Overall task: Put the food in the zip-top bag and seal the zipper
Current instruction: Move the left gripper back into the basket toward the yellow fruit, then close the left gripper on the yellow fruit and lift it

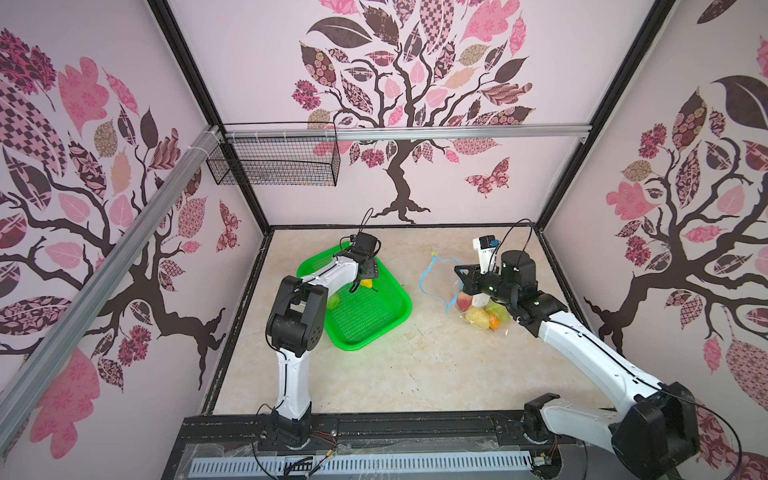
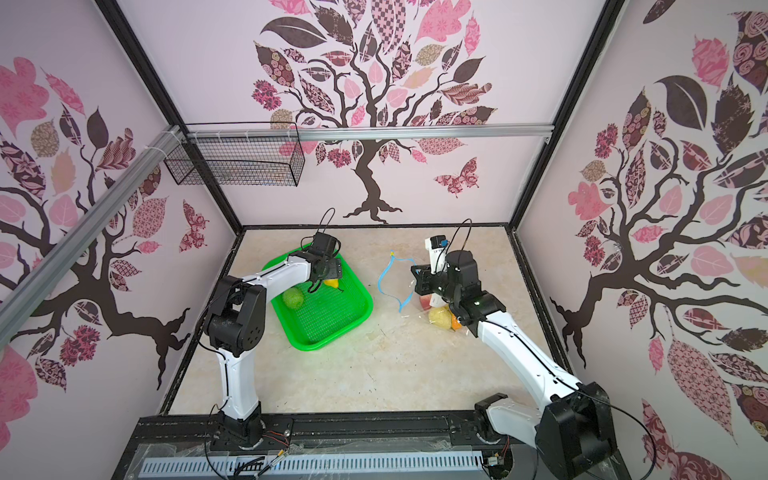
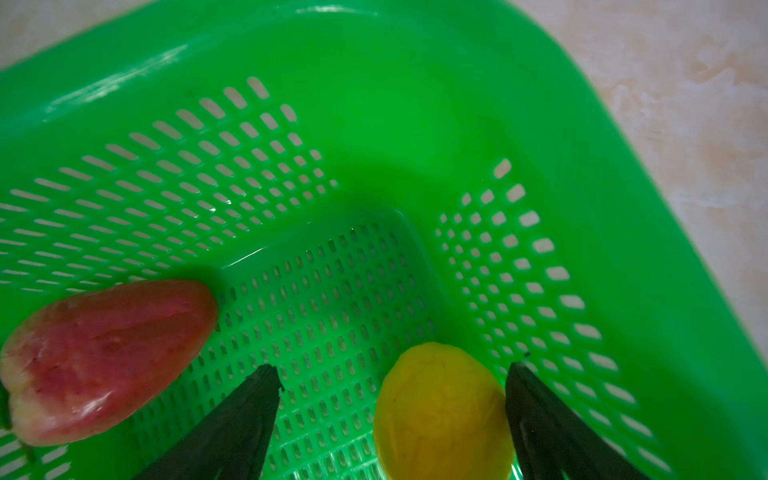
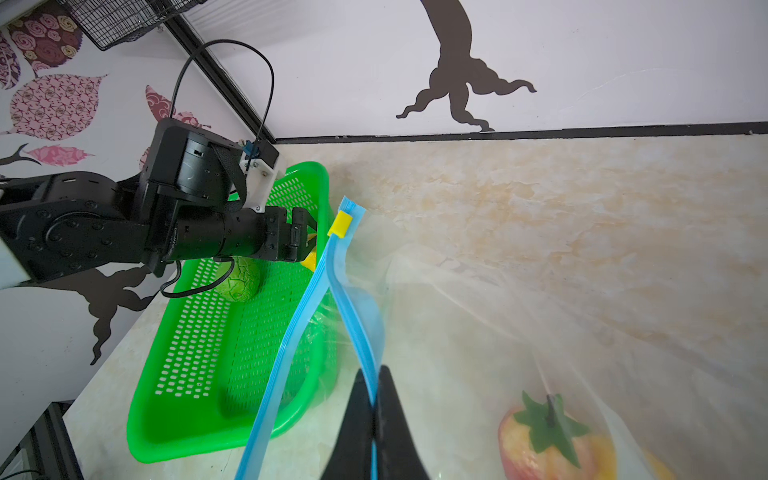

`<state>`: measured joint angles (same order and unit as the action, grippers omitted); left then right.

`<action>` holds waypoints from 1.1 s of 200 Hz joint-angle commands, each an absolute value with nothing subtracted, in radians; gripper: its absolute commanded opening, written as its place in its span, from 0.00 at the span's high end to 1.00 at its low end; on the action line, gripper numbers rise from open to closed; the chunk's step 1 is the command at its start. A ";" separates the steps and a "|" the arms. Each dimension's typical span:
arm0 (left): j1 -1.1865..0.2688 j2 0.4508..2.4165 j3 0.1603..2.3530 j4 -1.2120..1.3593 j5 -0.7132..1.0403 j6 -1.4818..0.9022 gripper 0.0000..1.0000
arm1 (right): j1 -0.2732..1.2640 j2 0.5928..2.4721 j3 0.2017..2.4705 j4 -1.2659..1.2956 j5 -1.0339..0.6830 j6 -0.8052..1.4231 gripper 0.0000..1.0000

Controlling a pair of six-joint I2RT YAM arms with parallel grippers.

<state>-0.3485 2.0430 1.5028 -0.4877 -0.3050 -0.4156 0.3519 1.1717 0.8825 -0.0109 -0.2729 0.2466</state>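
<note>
Left: a green basket (image 1: 374, 332) lies on the table (image 1: 395, 374); my left gripper (image 3: 394, 368) reaches down into its far corner, jaws wide apart, gripping nothing. A lemon (image 3: 442, 411) lies on the basket floor between the fingers, just beside one and clear of the other; a red fruit (image 3: 104, 361) lies outside the jaws, near the basket wall; a green ball (image 2: 293, 298) lies by the basket's left edge, close under my left arm.

Centre: the zipper (image 1: 422, 282), a light blue strip, stands off the table in an open loop, so the bag mouth gapes; a small yellow slider (image 4: 340, 223) sits at its far end.

Right: my right gripper (image 4: 374, 376) is closed on one lip of the zipper, the strip pinched between the fingertips; the other lip hangs free beside it. The bag (image 4: 540, 311) sags from there to the table, apart from the basket; inside lie a strawberry (image 4: 540, 440), a pale lumpy piece (image 1: 478, 316), an orange piece (image 1: 494, 323) and a green fruit (image 1: 498, 309), bunched at the bottom.
</note>
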 commanded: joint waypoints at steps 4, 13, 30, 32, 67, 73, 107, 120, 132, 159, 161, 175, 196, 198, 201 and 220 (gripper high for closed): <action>-0.316 2.066 1.481 -0.467 -0.255 -0.443 0.14 | 0.351 1.186 0.900 -0.005 -0.262 0.241 1.00; -0.314 2.068 1.481 -0.466 -0.248 -0.444 0.14 | 0.350 1.186 0.901 -0.006 -0.263 0.241 1.00; -0.314 2.070 1.479 -0.466 -0.221 -0.451 0.13 | 0.350 1.185 0.901 -0.007 -0.263 0.241 1.00; -0.314 2.070 1.477 -0.467 -0.217 -0.452 0.13 | 0.351 1.185 0.901 -0.008 -0.263 0.241 1.00; -0.314 2.064 1.454 -0.449 -0.164 -0.464 0.11 | 0.351 1.187 0.903 -0.009 -0.263 0.241 1.00; -0.314 2.061 1.450 -0.451 -0.156 -0.462 0.11 | 0.351 1.187 0.902 -0.008 -0.263 0.241 1.00; -0.314 2.050 1.432 -0.439 -0.146 -0.462 0.12 | 0.351 1.188 0.905 -0.008 -0.262 0.241 1.00; -0.314 2.059 1.432 -0.440 -0.146 -0.461 0.12 | 0.351 1.187 0.904 -0.008 -0.262 0.241 1.00; -0.314 2.067 1.434 -0.442 -0.143 -0.462 0.13 | 0.350 1.187 0.904 -0.009 -0.262 0.241 1.00; -0.315 2.079 1.439 -0.452 -0.120 -0.469 0.15 | 0.350 1.187 0.905 -0.010 -0.258 0.240 1.00; -0.316 2.079 1.439 -0.453 -0.119 -0.470 0.15 | 0.350 1.187 0.905 -0.009 -0.258 0.239 1.00; -0.316 2.075 1.435 -0.458 -0.112 -0.476 0.16 | 0.350 1.189 0.905 -0.010 -0.256 0.238 1.00; -0.318 2.061 1.420 -0.465 -0.101 -0.484 0.16 | 0.349 1.192 0.907 -0.010 -0.258 0.238 1.00; -0.318 2.059 1.418 -0.466 -0.102 -0.485 0.16 | 0.350 1.192 0.907 -0.010 -0.258 0.238 1.00; -0.319 2.055 1.415 -0.466 -0.102 -0.486 0.16 | 0.350 1.193 0.908 -0.009 -0.258 0.239 1.00; -0.319 2.029 1.387 -0.471 -0.106 -0.489 0.16 | 0.351 1.193 0.907 -0.009 -0.258 0.239 1.00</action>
